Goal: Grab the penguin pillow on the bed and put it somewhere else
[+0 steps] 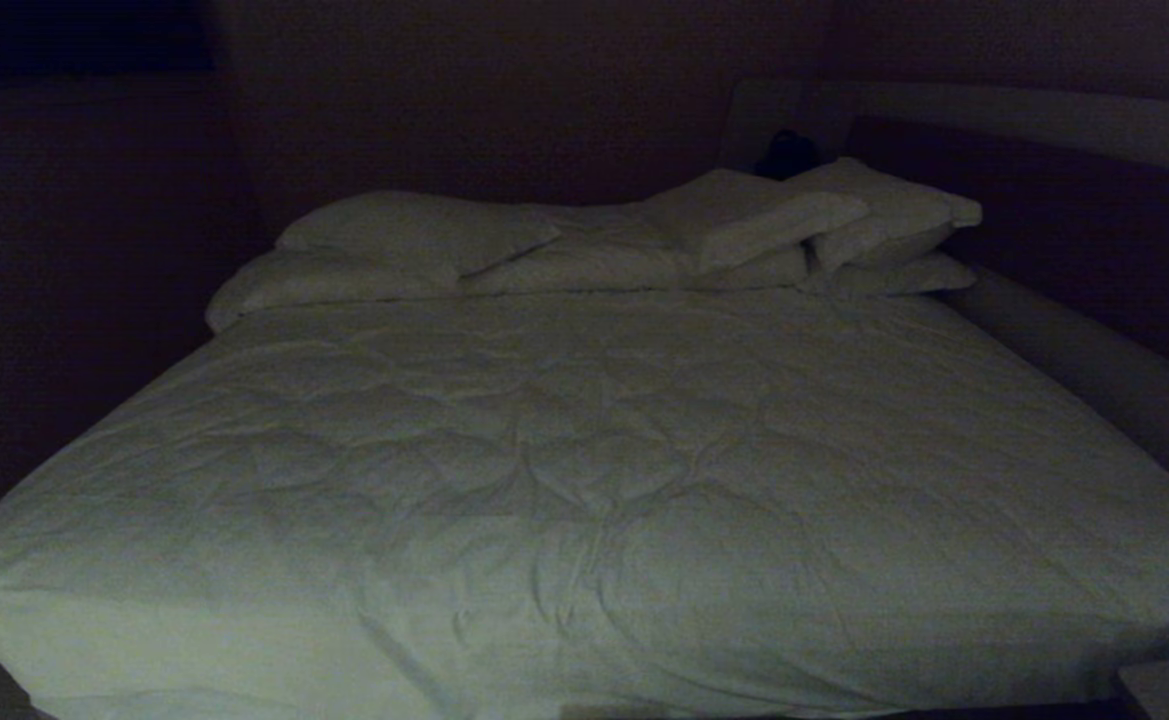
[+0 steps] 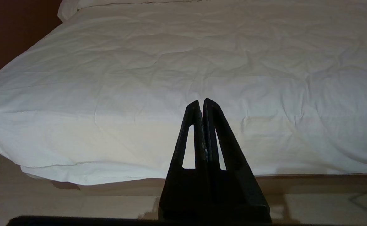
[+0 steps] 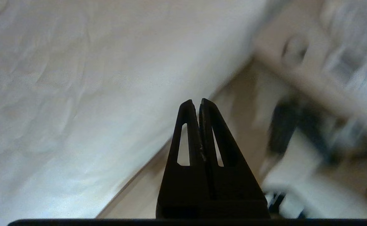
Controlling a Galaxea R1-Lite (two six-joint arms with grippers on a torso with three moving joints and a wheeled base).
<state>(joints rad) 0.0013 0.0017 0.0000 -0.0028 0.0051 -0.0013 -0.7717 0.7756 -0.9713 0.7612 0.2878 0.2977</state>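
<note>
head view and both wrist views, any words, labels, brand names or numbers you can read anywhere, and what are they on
None: no readable text in any view.
The duvet and white pillows on the bed are plain.
The penguin pillow with its print is not in view.
The furniture past the bed edge in the right wrist view is too blurred to read.

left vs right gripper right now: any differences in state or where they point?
The left gripper faces the foot of the bed square on, duvet edge level across its view; the right gripper sits askew, the bed's edge running diagonally. Ahead of the left gripper is only duvet and floor; beside the right gripper there is blurred furniture. Shared: both shut, both empty, neither in the head view.
</note>
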